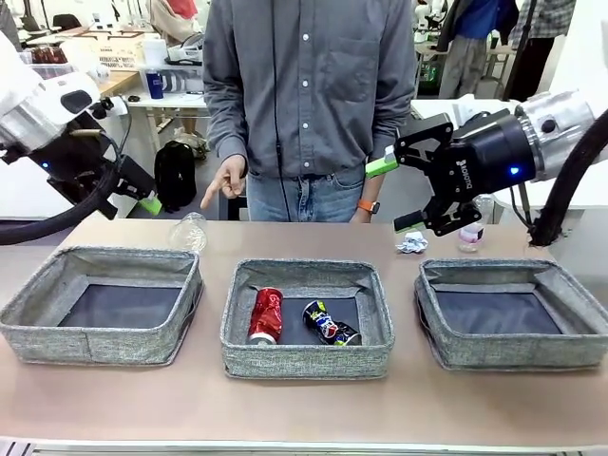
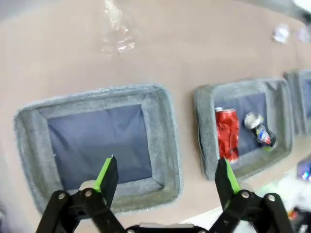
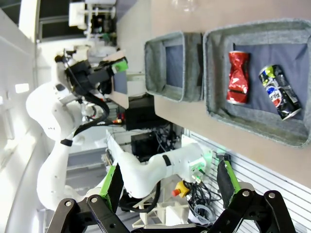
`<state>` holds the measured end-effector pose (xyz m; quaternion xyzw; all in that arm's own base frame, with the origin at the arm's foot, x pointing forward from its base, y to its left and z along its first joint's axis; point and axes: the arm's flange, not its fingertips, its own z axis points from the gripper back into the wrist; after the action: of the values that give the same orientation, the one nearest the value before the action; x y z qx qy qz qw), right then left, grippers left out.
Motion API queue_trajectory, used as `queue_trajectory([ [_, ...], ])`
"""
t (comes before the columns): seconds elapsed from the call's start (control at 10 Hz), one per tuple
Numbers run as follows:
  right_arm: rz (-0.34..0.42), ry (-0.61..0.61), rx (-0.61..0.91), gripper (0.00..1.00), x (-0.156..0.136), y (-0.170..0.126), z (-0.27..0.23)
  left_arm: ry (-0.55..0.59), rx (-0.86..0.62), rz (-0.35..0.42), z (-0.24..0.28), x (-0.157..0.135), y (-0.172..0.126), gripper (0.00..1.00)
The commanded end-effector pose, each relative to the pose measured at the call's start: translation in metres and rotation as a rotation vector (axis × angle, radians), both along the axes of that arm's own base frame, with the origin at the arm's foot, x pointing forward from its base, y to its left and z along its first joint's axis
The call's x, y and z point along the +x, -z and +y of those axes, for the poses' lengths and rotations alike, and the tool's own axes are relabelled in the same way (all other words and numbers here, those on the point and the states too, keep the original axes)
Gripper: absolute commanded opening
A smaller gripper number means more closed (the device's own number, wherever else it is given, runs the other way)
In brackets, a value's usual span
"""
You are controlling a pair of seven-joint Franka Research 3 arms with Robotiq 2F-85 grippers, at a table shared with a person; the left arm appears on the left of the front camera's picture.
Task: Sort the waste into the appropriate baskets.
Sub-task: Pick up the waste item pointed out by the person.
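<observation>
Three grey woven baskets stand in a row: left (image 1: 95,337), middle (image 1: 304,359) and right (image 1: 518,350). In the middle basket (image 2: 204,136) lie a crushed red can (image 1: 266,315) and a dark blue-and-yellow can (image 1: 331,323). A clear plastic bottle (image 1: 188,231) lies on the table behind the left basket. A white paper wad (image 1: 411,244) and a small water bottle (image 1: 470,233) sit behind the right basket. My left gripper (image 1: 142,195) hangs open over the left basket (image 2: 163,141), holding nothing. My right gripper (image 1: 404,195) is open above the wad.
A person in a grey shirt stands at the far side, one hand (image 1: 223,180) pointing down towards the clear bottle. The left and right baskets hold nothing. In the right wrist view the red can (image 3: 238,77) and blue can (image 3: 281,92) appear sideways.
</observation>
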<state>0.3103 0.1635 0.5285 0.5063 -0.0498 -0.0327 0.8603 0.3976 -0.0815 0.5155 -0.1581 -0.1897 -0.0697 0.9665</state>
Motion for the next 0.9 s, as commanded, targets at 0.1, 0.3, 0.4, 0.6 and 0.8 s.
queue_trajectory([
  [0.1, 0.015, 0.001, -0.013, 1.00, 0.001, -0.004, 0.000, -0.436, 0.012, 0.094, -0.019, 0.092, 0.007, 1.00],
  [0.3, 0.015, 0.001, -0.013, 1.00, 0.001, -0.004, 0.000, -0.449, 0.080, 0.161, -0.035, 0.172, 0.025, 1.00],
  [0.4, 0.015, 0.001, -0.013, 1.00, 0.001, -0.004, 0.000, -0.429, 0.105, 0.224, -0.039, 0.207, 0.042, 1.00],
  [0.6, 0.015, 0.001, -0.013, 1.00, 0.001, -0.004, 0.000, -0.401, 0.155, 0.291, -0.043, 0.241, 0.075, 1.00],
  [0.8, 0.015, 0.001, -0.013, 1.00, 0.001, -0.004, 0.000, -0.268, 0.189, 0.310, -0.043, 0.252, 0.102, 1.00],
])
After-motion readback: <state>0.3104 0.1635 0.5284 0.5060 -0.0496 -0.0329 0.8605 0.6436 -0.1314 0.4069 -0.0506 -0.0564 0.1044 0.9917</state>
